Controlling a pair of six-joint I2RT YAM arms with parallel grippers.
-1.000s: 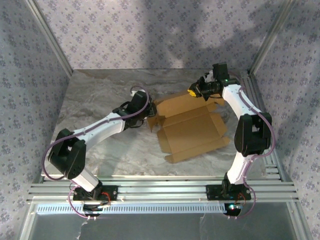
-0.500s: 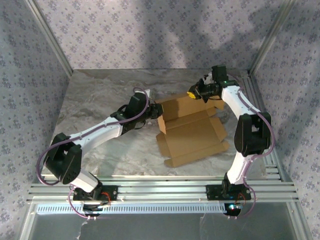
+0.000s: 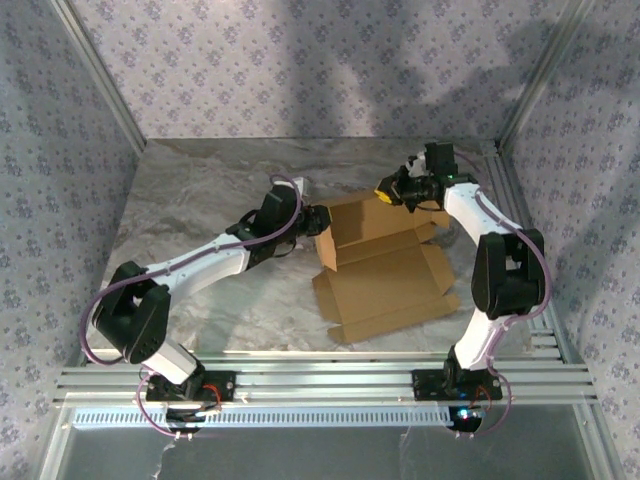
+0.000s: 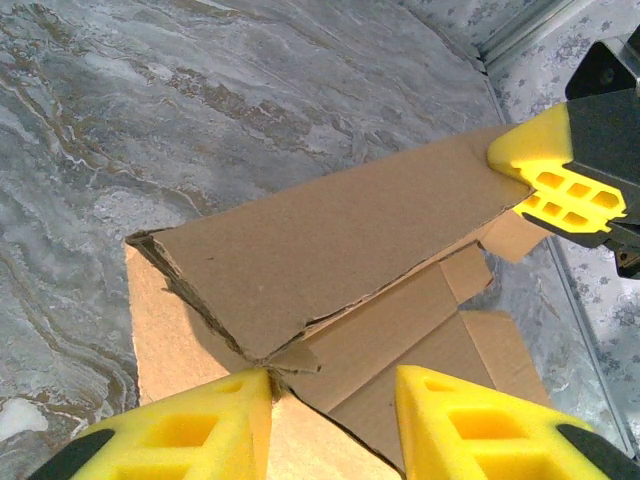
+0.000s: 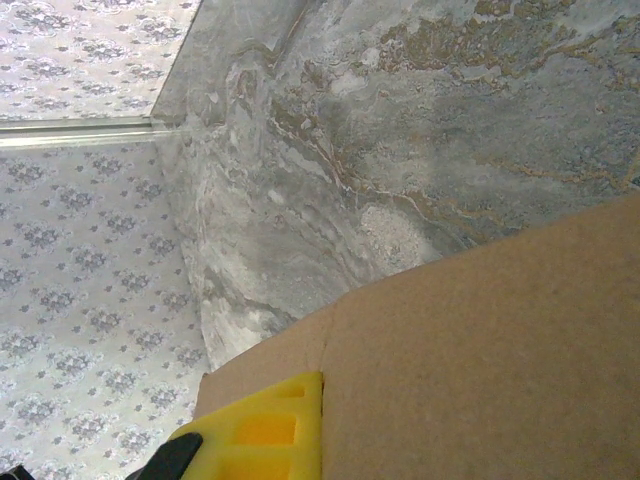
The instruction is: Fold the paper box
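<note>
The paper box [image 3: 385, 275] is brown creased cardboard lying right of the table's middle, with its back panel [image 3: 365, 215] lifted off the table. My right gripper [image 3: 390, 190] is shut on that panel's far corner. In the right wrist view one yellow finger [image 5: 260, 430] presses against the cardboard [image 5: 480, 360], which hides the other finger. My left gripper [image 3: 318, 220] stands at the box's left end, open. In the left wrist view its left fingertip [image 4: 240, 395] touches the raised panel's [image 4: 340, 240] near corner. Its right fingertip [image 4: 450, 400] hovers over the box floor. The right gripper [image 4: 555, 175] shows at top right.
The marbled grey tabletop [image 3: 200, 190] stretches left and behind the box. Patterned walls with metal corner posts [image 3: 95, 70] close in the table on three sides. An aluminium rail [image 3: 320, 378] runs along the near edge by the arm bases.
My left gripper has moved right and slightly away, up to the box's left end. The right gripper has come down a little, still holding the back panel, and the box has shifted slightly.
</note>
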